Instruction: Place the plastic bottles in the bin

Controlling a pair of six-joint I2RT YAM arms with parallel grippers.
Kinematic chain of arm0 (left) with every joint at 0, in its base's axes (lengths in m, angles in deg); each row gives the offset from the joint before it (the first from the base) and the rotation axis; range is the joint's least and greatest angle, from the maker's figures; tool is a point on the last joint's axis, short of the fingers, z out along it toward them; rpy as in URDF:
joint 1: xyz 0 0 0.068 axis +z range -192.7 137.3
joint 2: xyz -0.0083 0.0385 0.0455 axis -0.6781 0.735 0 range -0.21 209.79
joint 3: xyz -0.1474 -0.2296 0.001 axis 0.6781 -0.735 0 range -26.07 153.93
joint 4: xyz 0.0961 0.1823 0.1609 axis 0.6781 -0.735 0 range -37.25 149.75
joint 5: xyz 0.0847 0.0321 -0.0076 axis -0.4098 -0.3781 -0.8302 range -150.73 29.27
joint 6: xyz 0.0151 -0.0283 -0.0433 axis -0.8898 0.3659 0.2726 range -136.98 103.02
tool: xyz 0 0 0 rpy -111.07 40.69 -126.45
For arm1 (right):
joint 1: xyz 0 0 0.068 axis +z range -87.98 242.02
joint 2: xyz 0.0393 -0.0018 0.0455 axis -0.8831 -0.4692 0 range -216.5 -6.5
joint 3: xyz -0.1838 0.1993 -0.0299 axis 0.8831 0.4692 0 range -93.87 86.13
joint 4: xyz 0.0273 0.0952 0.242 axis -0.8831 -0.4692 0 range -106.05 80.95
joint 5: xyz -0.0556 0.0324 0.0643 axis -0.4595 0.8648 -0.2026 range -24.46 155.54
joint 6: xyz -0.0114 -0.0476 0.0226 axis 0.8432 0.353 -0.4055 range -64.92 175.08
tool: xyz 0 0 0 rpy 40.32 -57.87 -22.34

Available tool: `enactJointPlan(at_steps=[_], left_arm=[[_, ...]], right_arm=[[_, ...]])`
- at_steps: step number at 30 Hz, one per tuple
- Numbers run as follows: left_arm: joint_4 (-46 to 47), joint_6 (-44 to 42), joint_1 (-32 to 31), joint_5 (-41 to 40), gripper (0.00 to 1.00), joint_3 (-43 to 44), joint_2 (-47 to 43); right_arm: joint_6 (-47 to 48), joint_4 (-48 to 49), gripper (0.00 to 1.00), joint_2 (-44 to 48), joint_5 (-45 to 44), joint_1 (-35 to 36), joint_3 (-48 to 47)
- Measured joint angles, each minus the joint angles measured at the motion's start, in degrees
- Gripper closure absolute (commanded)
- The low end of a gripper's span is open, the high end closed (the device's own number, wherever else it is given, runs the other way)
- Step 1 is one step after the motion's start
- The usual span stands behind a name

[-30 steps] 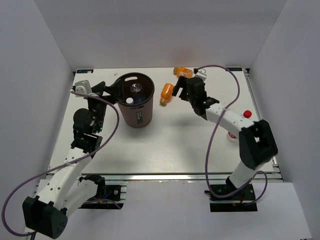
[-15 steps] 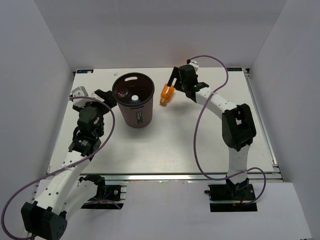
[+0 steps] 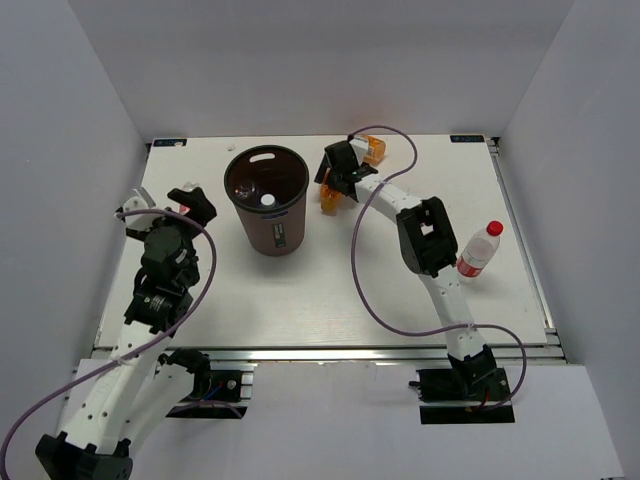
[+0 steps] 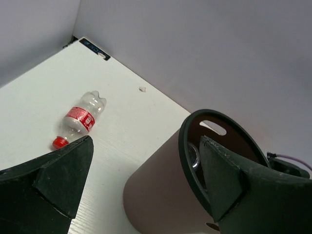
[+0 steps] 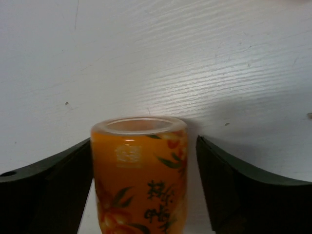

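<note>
Bottle (image 5: 139, 180), orange, floral label with illegible dark characters, between wide-open right jaws; left jaws wide-open, empty.

The right gripper (image 3: 333, 178) is held directly over an orange bottle (image 3: 327, 201). The bin (image 3: 270, 235) is seen just left of it, another orange bottle (image 3: 374, 150) just beyond.

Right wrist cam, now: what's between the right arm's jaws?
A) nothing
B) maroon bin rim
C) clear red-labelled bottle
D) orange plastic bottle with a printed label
D: the orange plastic bottle with a printed label sits between the open jaws of the right gripper.
</note>
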Motion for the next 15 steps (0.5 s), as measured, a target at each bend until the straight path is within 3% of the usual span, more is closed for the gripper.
enactJointPlan(at_steps=[2,5,8,12,15], left_arm=[[-0.2,0.0,0.0,-0.7,0.02,0.0,-0.8],[-0.5,0.2,0.0,-1.5,0.02,0.0,-1.1],[-0.8,0.4,0.0,-1.7,0.02,-0.4,-1.1],[-1.7,1.1,0.0,-1.7,0.02,-0.7,-0.8],[-2.7,2.0,0.0,-1.7,0.02,-0.7,-0.4]], right_arm=[[-0.5,-0.3,0.3,0.0,0.2,0.3,0.1],[-0.6,1.4,0.55,1.4,0.6,0.3,3.3],[1.1,2.8,0.66,6.1,0.6,0.2,10.0],[5.9,6.3,0.72,15.4,1.0,0.2,18.7],[10.6,12.1,0.7,25.3,1.8,0.3,24.7]])
